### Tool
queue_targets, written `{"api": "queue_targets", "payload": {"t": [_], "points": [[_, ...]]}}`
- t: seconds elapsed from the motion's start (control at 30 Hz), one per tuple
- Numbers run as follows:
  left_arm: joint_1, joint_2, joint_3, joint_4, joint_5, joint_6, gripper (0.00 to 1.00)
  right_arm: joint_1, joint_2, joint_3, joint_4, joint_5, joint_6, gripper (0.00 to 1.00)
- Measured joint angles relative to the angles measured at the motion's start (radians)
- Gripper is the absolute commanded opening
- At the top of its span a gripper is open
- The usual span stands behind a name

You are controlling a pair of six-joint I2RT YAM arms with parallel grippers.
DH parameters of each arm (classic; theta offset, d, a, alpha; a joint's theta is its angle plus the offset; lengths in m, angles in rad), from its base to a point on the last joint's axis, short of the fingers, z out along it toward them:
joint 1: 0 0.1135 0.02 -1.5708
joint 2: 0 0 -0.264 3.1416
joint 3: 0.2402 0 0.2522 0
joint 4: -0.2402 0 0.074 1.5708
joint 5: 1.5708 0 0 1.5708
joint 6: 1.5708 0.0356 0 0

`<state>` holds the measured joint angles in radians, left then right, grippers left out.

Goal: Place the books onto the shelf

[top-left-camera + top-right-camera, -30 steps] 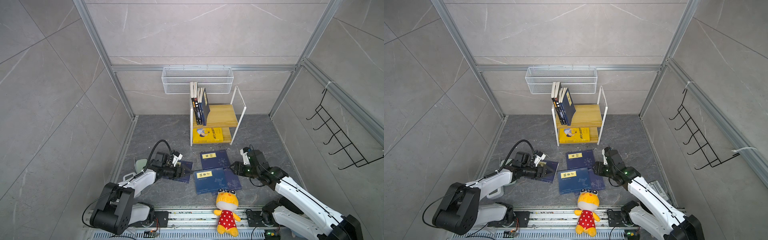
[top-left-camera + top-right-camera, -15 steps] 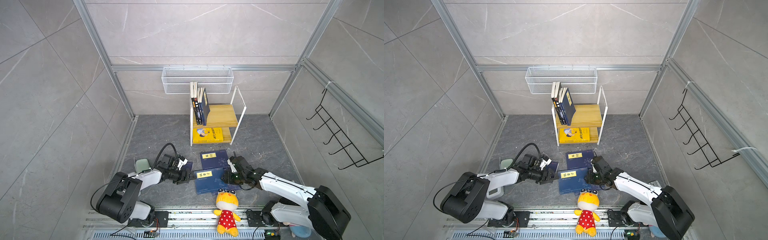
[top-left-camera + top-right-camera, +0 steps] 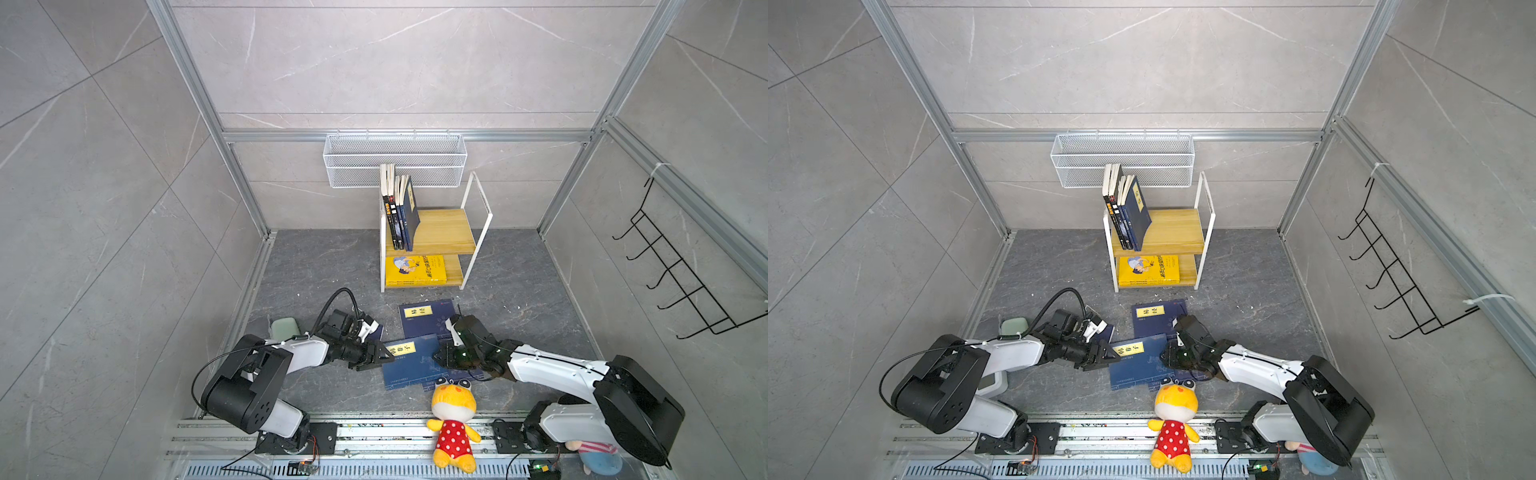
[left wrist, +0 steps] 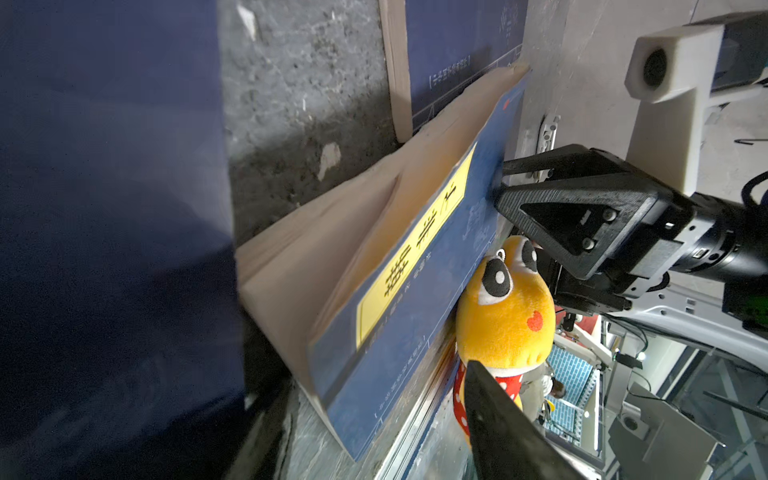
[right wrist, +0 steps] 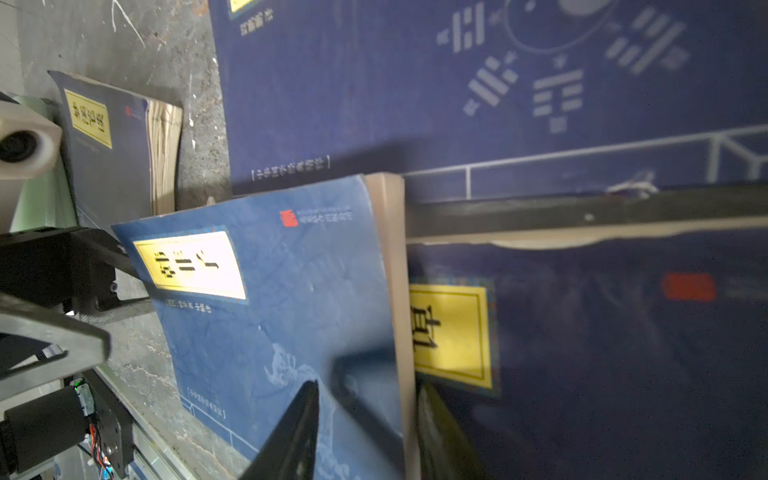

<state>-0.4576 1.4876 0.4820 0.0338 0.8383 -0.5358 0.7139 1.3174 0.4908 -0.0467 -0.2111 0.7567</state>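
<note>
- Locate the top navy book [image 3: 409, 368] on the floor [image 3: 332, 266] in front of the shelf [image 3: 478, 232]. It sits between the two grippers, just beyond the head of the plush toy [image 3: 453, 419].
- Check its heading: the long axis runs from the left gripper toward the right gripper, turned slightly. The end with the yellow label [image 3: 399, 348] points at the left gripper and the foot points at the right gripper. The cover faces up.
- Note the page edge on the right gripper's side. In the left wrist view, the tan pages splay apart beneath the cover.
- Read the left gripper [image 3: 384, 356] as spread apart at the book's left edge, beside the label. You cannot tell whether a pad touches the book.
- Read the right gripper [image 3: 436, 358] as spread apart astride the page edge. One finger [image 5: 299, 428] sits over the cover and the other sits past the pages. No clamp shows.
- Observe that this book partly overlies a second navy book [image 5: 623, 353].
- Find a third navy book [image 3: 424, 320] lying flat nearer the shelf, with its label end toward the left.
- Find a fourth navy book [image 5: 112, 153] lying beside the left gripper.
- On the shelf, the upright books [image 3: 399, 212] stand on end at the left of the upper board. The yellow book [image 3: 413, 270] lies flat on the lower board, with its long axis across the shelf.
</note>
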Motion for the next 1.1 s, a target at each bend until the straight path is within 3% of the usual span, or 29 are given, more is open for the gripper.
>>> {"api": "queue_targets", "payload": {"t": [0.1, 0.33, 0.57, 0.7, 0.83, 1.1], "points": [[0.0, 0.0, 0.0, -0.003, -0.003, -0.008, 0.42, 0.0, 0.0, -0.003, 0.008, 0.002, 0.003, 0.41], [0.003, -0.011, 0.01, -0.002, 0.0, -0.026, 0.28, 0.003, -0.001, -0.003, 0.006, 0.01, -0.001, 0.41], [0.002, -0.039, 0.038, -0.002, 0.012, -0.042, 0.0, 0.006, 0.011, 0.021, -0.021, 0.025, -0.018, 0.41], [0.006, -0.064, 0.048, -0.003, 0.027, -0.05, 0.0, 0.006, -0.006, 0.047, -0.079, 0.055, -0.047, 0.46], [0.021, -0.092, 0.058, -0.002, 0.035, -0.078, 0.0, 0.007, -0.12, 0.053, -0.145, 0.101, -0.103, 0.52], [0.087, -0.124, 0.084, -0.002, 0.063, -0.137, 0.0, 0.114, -0.368, 0.1, -0.235, 0.326, -0.286, 0.58]]}}
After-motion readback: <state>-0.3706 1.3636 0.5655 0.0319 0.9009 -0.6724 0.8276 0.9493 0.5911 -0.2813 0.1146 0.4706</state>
